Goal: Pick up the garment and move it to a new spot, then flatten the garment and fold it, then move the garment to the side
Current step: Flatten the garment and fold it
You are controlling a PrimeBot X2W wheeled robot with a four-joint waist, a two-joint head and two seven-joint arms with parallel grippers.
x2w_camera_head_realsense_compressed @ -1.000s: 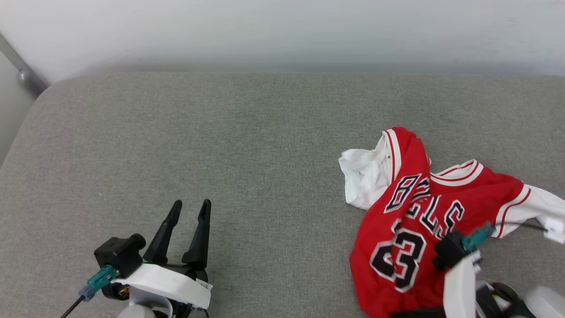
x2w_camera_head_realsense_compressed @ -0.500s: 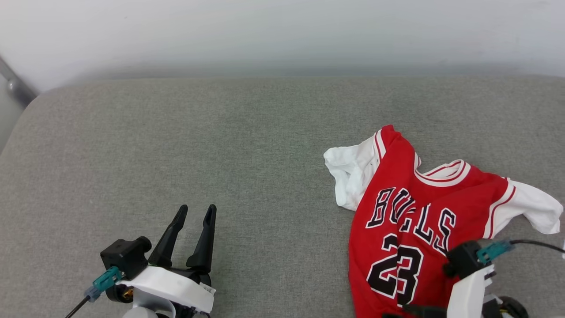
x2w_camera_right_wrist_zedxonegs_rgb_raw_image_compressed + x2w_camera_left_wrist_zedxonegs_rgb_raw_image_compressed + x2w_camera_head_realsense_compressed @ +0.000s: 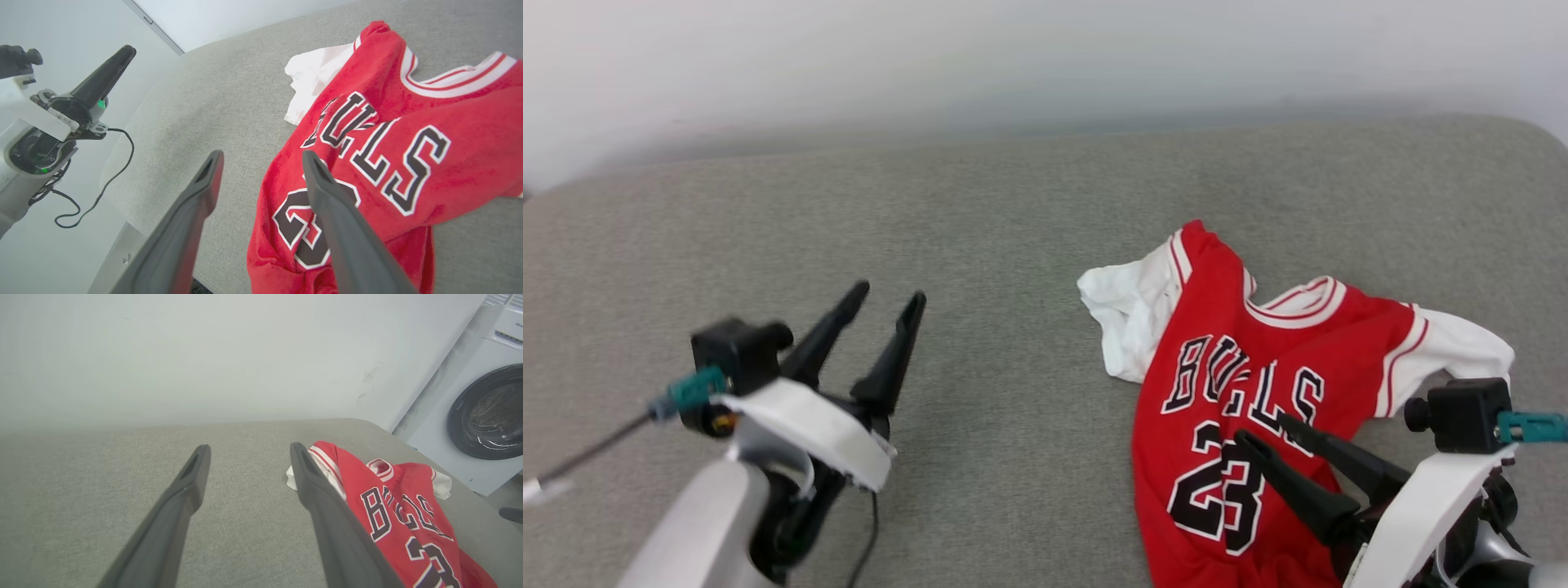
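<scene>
Red jersey (image 3: 1258,359): lying print-up on the robot's right part of the grey cushion (image 3: 1013,245), rumpled rather than flat, held by nothing.
Long axis: collar (image 3: 1294,294) toward the far wall (image 3: 1013,65), hem (image 3: 1192,567) toward the near edge, leaning slightly right at the top.
Sleeves: bunched white sleeve (image 3: 1123,314) on the robot's left side, other white sleeve (image 3: 1454,347) stretched out to the right.
Right tool (image 3: 1262,429): released, fingers spread with nothing between them; raised over the number print (image 3: 1217,490), tips pointing up and left toward the lettering; no contact with the cloth.
Left tool (image 3: 889,294): spread wide and empty; raised over bare cushion, well apart from the jersey, tips aimed at the far edge.
Direction from left tool: jersey off to its right, across a bare stretch of cushion; bunched white sleeve the nearest part.
Nearer arm: right, clearly, sitting over the body of the shirt.
Step in hand: probably the flattening, judging by a shirt lying loose and creased.
Next move calls for: likely a pinch at each side, so a reach rightward for the left tool to the bunched sleeve or shoulder, and an outward shift for the right.
Risk: a mid-chest pinch tenting the cloth instead of spreading it; hem close to the front edge and liable to slide.
</scene>
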